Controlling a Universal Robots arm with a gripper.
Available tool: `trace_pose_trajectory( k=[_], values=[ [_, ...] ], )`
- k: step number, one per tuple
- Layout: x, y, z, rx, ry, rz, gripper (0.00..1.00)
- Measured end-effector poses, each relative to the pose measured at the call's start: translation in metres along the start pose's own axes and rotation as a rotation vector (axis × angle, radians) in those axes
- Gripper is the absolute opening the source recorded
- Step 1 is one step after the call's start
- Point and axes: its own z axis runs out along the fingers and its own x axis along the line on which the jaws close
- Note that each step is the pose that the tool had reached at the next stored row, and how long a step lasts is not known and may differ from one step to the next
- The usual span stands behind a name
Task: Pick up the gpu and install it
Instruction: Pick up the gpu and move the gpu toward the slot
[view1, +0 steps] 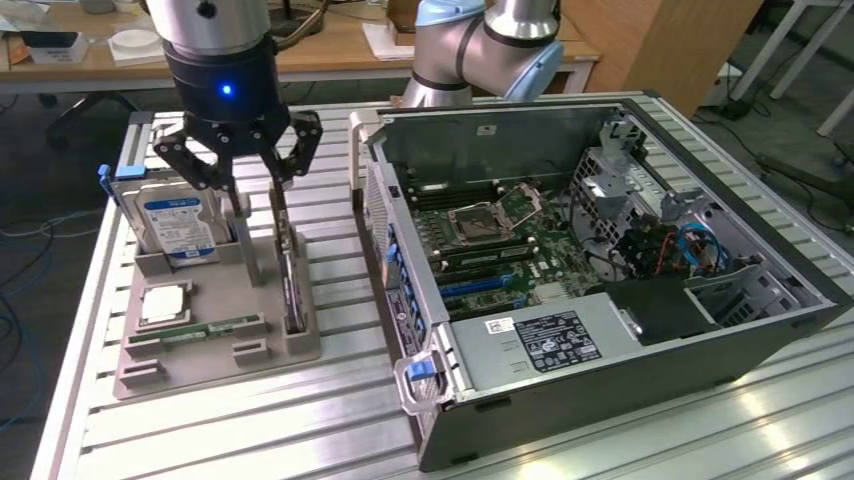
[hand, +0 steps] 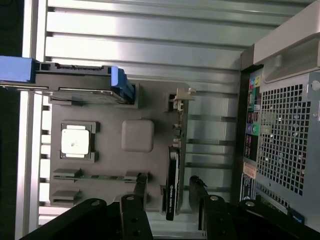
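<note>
Claw: I am seeing the claw (view1: 256, 200) (hand: 168, 179) hanging spread open above the gray holder (view1: 267, 345) (hand: 137, 107). It is gripping nothing.
Fingers: one finger (hand: 141, 182) is sitting on each side of the gpu, and in the wrist view a gap is showing between each finger and the card.
Gpu: the gpu (view1: 288, 270) (hand: 172, 165) is standing on its long edge in a slot of the holder, along the holder's side nearest the computer case. Its silver bracket end is pointing toward the holder's hard-drive end.
Holder: it is lying flat on the desk (view1: 267, 430) (hand: 150, 30), near the desk's edge at the exterior view's left.
Hard drive: the blue-labelled hard drive (view1: 178, 222) (hand: 80, 80) is standing upright in the holder, on the side away from the case.
Chip: a square processor chip (view1: 163, 303) (hand: 75, 140) is lying flat in its pocket, between the hard drive and the memory stick.
Memory stick: the narrow green stick (view1: 200, 328) (hand: 95, 176) is sitting on edge across the holder's other end.
Case: the computer case (view1: 667, 370) (hand: 285, 140) is lying open on its side just beside the holder, toward the desk's edge at the exterior view's right, with its main board facing up.
</note>
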Motion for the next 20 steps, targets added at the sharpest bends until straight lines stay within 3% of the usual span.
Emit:
trace_pose_trajectory(
  k=[8,11,20],
  values=[
    [-0.016,-0.0067,0.0182,0.0000,0.0000,0.000,0.47],
    [-0.016,-0.0129,0.0235,-0.0001,-0.0003,0.000,0.47],
    [-0.017,-0.0139,0.0398,0.0000,-0.0001,0.000,0.47]
  ],
)
